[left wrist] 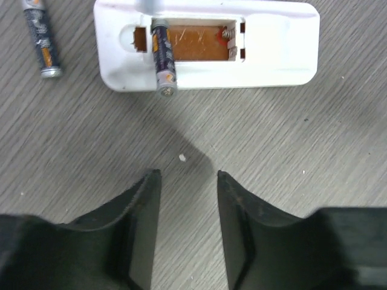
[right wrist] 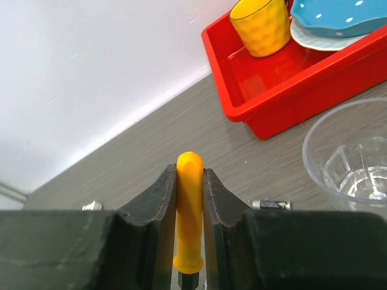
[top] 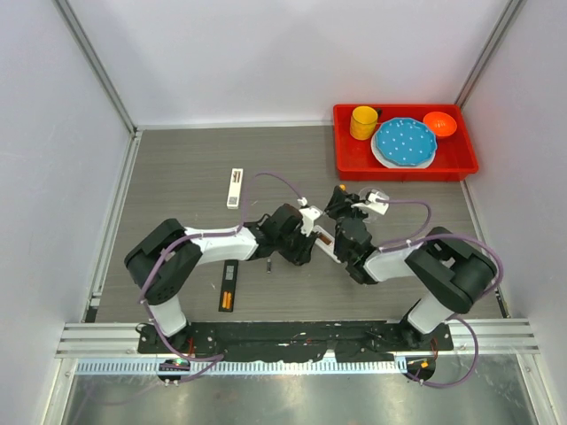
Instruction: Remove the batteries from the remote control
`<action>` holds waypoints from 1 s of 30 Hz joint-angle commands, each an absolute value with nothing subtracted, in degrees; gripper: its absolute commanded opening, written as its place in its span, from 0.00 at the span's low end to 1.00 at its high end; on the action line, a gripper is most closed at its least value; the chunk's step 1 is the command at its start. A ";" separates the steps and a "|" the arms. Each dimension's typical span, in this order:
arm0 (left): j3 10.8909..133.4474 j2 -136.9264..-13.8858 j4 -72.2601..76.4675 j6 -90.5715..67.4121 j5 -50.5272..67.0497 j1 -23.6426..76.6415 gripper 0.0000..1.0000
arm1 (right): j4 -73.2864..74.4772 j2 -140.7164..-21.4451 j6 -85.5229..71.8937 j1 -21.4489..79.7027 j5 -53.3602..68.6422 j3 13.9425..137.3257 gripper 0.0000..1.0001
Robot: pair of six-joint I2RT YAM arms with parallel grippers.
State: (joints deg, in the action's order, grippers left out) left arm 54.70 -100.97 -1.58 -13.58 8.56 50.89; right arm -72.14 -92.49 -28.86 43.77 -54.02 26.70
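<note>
Landmark: the white remote [left wrist: 272, 42] is laid back-up on the table with its battery bay uncovered. Its far edge is cut off in the left wrist view.
Tilted battery [left wrist: 163, 57]: it is turned crosswise at one end of the bay, with one end inside and the other pushed out over the remote's near edge.
Loose battery [left wrist: 42, 39]: it is laid on the table off the remote's bay end, apart from it. Its far tip is cropped by the frame.
Rest of bay: a bare brown floor is seen, with a spring at the opposite end.
Left gripper [left wrist: 188, 176]: it is held near the remote's near side. The jaws are parted by a moderate gap, and nothing is held between them.
Right gripper [right wrist: 189, 175]: it is clamped tight on the orange screwdriver [right wrist: 188, 208]. The screwdriver's tip is hidden below the fingers, and the remote is not shown in that view.
Top view: the remote is mostly covered by both wrists, so the batteries cannot be made out there.
</note>
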 commanded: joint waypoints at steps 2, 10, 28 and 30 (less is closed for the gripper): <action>50.02 -93.09 5.26 -16.60 13.00 47.38 0.55 | -66.55 -82.12 -32.42 43.42 -49.14 22.42 0.01; 45.70 -82.97 11.95 -18.10 22.31 45.62 0.75 | -43.96 -63.65 -34.28 41.14 -33.60 19.60 0.01; 56.07 -92.45 26.27 -32.60 37.70 44.82 0.62 | -37.88 -48.60 -39.63 40.17 -13.27 17.84 0.01; 56.16 -93.51 28.47 -34.62 39.02 44.91 0.45 | -38.32 -48.52 -40.16 40.17 -13.01 17.67 0.01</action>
